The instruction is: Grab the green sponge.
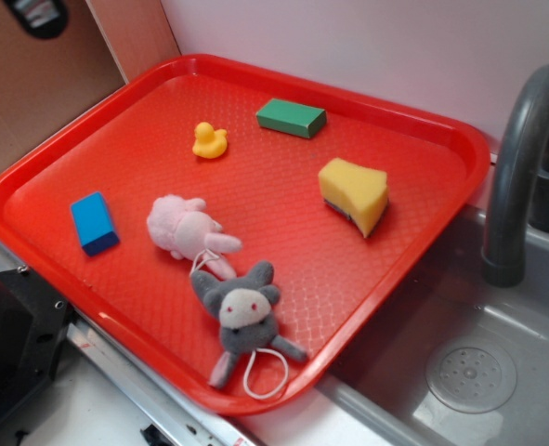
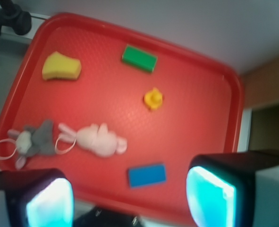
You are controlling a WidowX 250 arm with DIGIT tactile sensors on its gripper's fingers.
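The green sponge [image 1: 354,193] is a flat green block, lying near the back edge of the red tray [image 1: 255,70]. In the wrist view the green sponge [image 2: 61,66] shows at the tray's [image 2: 196,94] top middle. My gripper [image 2: 130,201] hangs high above the tray's near edge, far from the sponge, open, with nothing between its cyan pads [image 2: 210,198]. Part of the gripper is in the exterior view's top left corner.
On the tray also lie a thick yellow foam wedge, a yellow duck [image 1: 209,141], a blue block [image 1: 94,223], a pink plush [image 1: 186,232] and a grey plush [image 1: 244,316]. A grey sink [image 1: 478,372] with a dark faucet [image 1: 520,158] sits to the right.
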